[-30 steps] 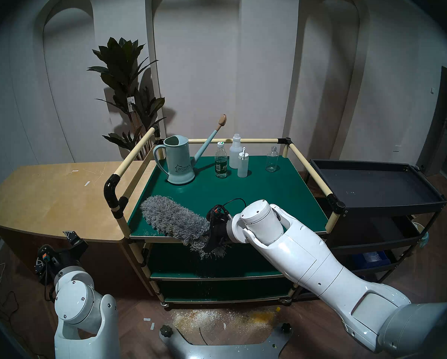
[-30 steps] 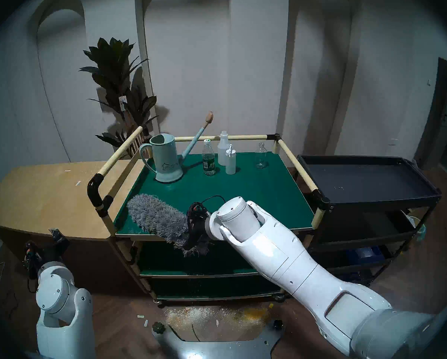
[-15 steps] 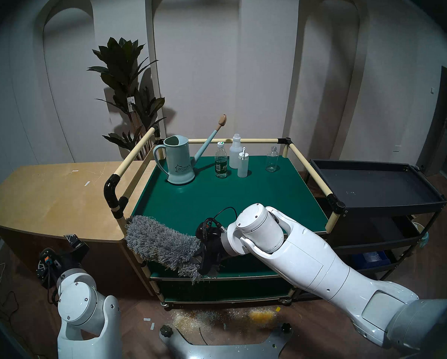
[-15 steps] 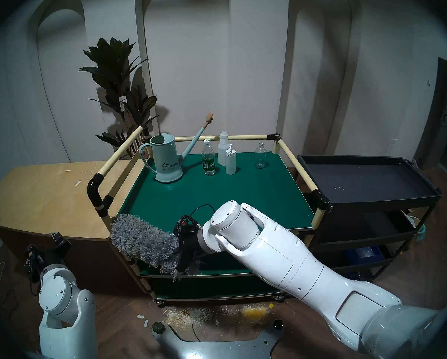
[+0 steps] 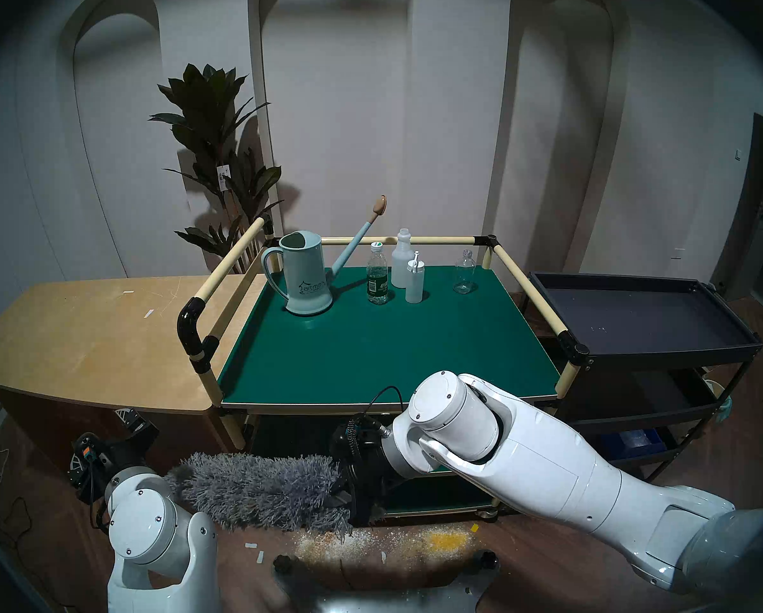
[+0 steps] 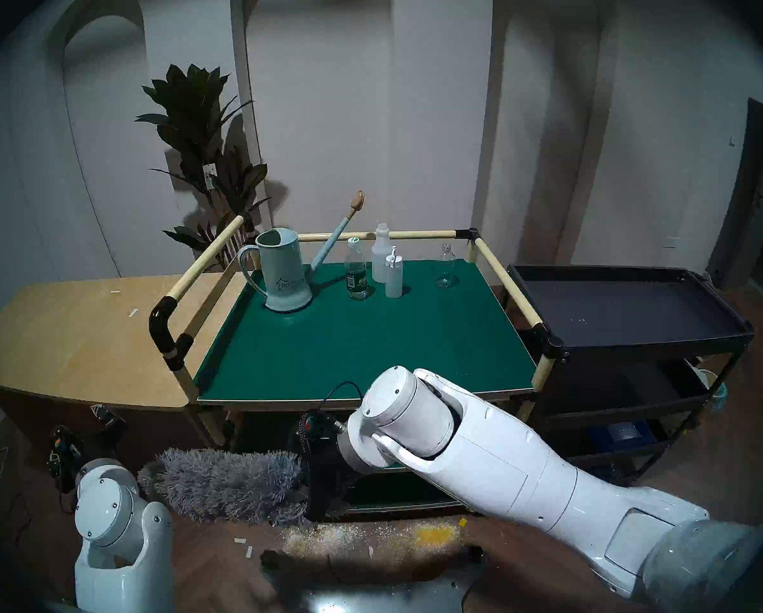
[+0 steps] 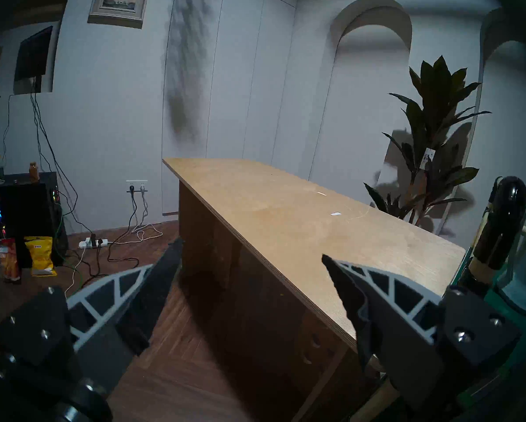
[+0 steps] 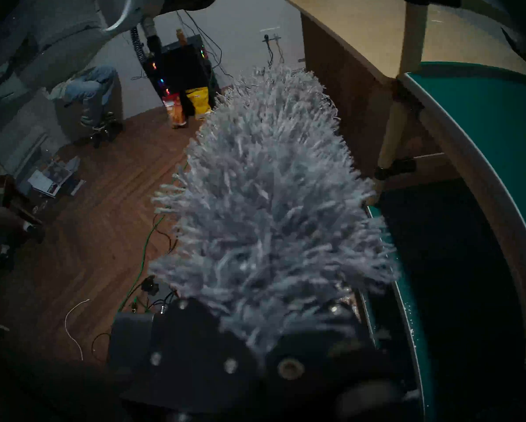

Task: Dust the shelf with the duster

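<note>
The shelf (image 5: 393, 346) is the dark-green top board of the cream-railed cart, also in the right head view (image 6: 362, 342). The fluffy grey duster (image 5: 256, 488) is off the shelf, out past its front edge, at about the shelf's height. It lies roughly level, pointing left, its tip close to my left arm. My right gripper (image 5: 357, 488) is shut on the duster's handle end, and the handle is hidden in the fluff. In the right wrist view the duster (image 8: 270, 199) fills the middle. My left gripper (image 7: 252, 249) is open and empty, in front of the plywood table, higher than its top.
A pale-blue watering can (image 5: 306, 276) and several bottles (image 5: 377, 273) stand at the shelf's back. The plywood table (image 5: 83, 342) is on the left and a black tray cart (image 5: 636, 320) on the right. Scattered crumbs (image 5: 370, 545) lie on the floor before the cart.
My right arm swept the duster off the shelf's front left edge, then pulled it back toward me. The crumbs at the shelf's front edge are gone. My left arm shifted slightly.
</note>
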### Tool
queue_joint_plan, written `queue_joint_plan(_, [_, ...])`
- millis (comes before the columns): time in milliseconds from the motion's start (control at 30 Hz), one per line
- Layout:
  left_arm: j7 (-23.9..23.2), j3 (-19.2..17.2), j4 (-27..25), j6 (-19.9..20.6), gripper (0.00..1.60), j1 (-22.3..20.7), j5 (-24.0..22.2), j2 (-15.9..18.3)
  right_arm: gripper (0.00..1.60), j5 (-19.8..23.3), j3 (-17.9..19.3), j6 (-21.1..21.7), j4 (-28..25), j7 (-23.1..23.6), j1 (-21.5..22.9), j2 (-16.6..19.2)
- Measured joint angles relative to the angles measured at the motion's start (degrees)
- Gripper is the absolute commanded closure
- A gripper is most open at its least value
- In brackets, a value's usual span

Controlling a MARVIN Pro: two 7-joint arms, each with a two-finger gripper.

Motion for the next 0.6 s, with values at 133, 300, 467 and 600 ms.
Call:
queue_joint_plan(133, [1.2, -0.1, -1.5, -0.7, 0.00, 0.4, 1.3, -0.2, 1.60, 0.7, 2.8, -0.8, -0.9, -1.8, -0.9, 0.7])
queue_joint_plan(300, [2.0, -1.1, -3.9, -1.0, 0.00, 0.3, 2.6, 0.3, 1.60, 1.8, 6.6, -1.6, -2.1, -3.4, -1.7, 1.7])
queue_joint_plan(467, [2.0, -1.9, -6.1, -1.0, 0.00, -0.4, 3.8, 1.6, 1.60, 3.5, 11.0, -2.0, -3.9, -5.0, -2.9, 3.4])
queue_joint_plan(600, [0.9, -2.0, -7.3, -0.6, 0.00, -1.4, 4.5, 3.1, 1.60, 5.9, 15.6, -2.1, -5.9, -6.7, -4.3, 5.5])
